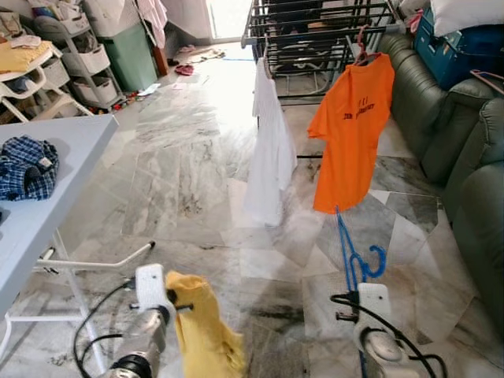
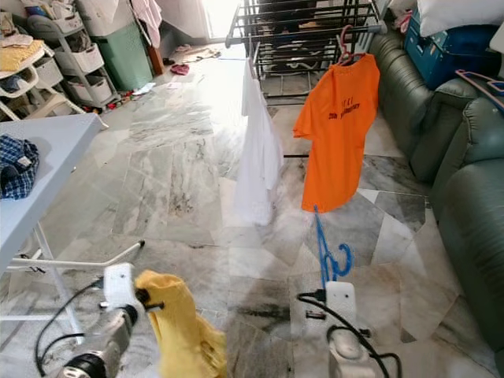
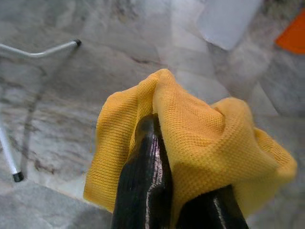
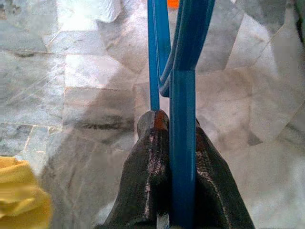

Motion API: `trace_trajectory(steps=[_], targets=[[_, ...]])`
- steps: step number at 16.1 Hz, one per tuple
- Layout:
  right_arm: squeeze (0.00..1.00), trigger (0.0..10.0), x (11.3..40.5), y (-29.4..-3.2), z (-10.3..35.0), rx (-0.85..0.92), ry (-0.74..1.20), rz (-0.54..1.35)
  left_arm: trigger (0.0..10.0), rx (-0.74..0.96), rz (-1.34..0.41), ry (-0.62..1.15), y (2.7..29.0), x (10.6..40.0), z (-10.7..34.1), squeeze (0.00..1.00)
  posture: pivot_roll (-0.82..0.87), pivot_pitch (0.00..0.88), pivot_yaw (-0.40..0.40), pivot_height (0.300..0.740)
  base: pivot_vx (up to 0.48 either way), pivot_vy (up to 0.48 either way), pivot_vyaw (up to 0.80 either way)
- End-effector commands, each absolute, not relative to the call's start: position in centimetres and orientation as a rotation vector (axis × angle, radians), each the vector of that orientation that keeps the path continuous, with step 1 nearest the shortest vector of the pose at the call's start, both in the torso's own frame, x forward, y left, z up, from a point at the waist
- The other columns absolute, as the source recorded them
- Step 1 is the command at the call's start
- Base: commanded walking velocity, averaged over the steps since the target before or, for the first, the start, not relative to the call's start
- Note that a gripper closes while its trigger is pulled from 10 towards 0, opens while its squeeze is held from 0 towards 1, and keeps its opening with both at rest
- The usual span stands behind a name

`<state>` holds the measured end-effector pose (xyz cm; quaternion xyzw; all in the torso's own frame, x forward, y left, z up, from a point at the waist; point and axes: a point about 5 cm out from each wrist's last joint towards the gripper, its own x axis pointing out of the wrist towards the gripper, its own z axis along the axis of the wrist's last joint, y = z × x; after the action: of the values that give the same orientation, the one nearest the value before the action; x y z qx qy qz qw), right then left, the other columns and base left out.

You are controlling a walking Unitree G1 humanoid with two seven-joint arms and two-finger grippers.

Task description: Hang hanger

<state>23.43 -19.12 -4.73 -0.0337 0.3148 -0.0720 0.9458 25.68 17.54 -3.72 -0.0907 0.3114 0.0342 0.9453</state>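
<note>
Closest to the robot, the left gripper [image 3: 178, 191] has its two black fingers [image 3: 145, 176] pinched together on a fold of the yellow garment [image 1: 203, 327], which hangs down from the grip above the marble floor [image 1: 181, 157]. Beside it, the right gripper [image 4: 171, 162] is clamped on the blue hanger [image 1: 354, 256]: in the right wrist view the hanger's flat blue bar runs between the two dark fingers [image 4: 143, 186] and on away from them. From the head camera the hanger stands roughly upright out of the grip, its hook curling to the side, in the air above the floor and well short of the drying rack [image 1: 315, 35].

Taking the drying rack as the reference, a white shirt [image 1: 268, 153] hangs from its near left corner and an orange T-shirt [image 1: 350, 130] hangs on a red hanger [image 1: 362, 47] from its near right side, both reaching close to the floor. Well to the left of the rack and nearer the robot, a light blue table [image 1: 47, 173] carries a crumpled blue checked shirt [image 1: 27, 167]. To the right of the rack stands a dark green sofa [image 1: 461, 157]. Far to its left are white shelves [image 1: 75, 55].
</note>
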Motion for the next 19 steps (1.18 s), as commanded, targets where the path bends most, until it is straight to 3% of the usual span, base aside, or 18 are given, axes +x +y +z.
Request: trace_trajectory(steps=[1,4,7,10,15,19], targets=[[0.00,10.0,23.9,-18.3,-4.6,-0.083,0.646,-0.121,10.0,-0.141,0.018,0.625,17.2,26.1,-3.4,0.00,-0.24,0.000,0.121,0.740,0.000,0.000,0.00],[0.00,10.0,25.1,-16.6,-4.0,-0.085,0.636,-0.079,10.0,-0.015,-0.146,0.589,13.8,26.4,-3.1,0.00,-0.24,0.000,0.115,0.740,0.000,0.000,0.00],[0.00,10.0,25.9,-15.6,-3.5,-0.092,0.606,-0.054,10.0,0.002,-0.220,0.535,12.5,26.9,-2.5,0.00,-0.25,0.000,0.115,0.740,0.000,0.000,0.00],[0.00,10.0,25.9,-15.9,-3.4,-0.072,0.592,-0.059,10.0,-0.035,-0.198,0.517,13.3,27.4,-2.1,0.00,-0.25,0.000,0.117,0.740,0.119,0.000,0.00],[0.00,10.0,26.5,-17.2,-2.3,0.009,0.493,-0.138,10.0,-0.102,-0.199,0.340,14.0,30.0,1.0,0.00,-0.25,0.000,0.127,0.740,0.419,0.000,0.00],[0.00,10.0,27.6,-17.1,-0.3,0.073,0.368,-0.129,10.0,-0.114,-0.199,0.228,14.9,30.4,2.6,0.00,-0.26,0.000,0.135,0.740,0.462,0.000,0.00]])
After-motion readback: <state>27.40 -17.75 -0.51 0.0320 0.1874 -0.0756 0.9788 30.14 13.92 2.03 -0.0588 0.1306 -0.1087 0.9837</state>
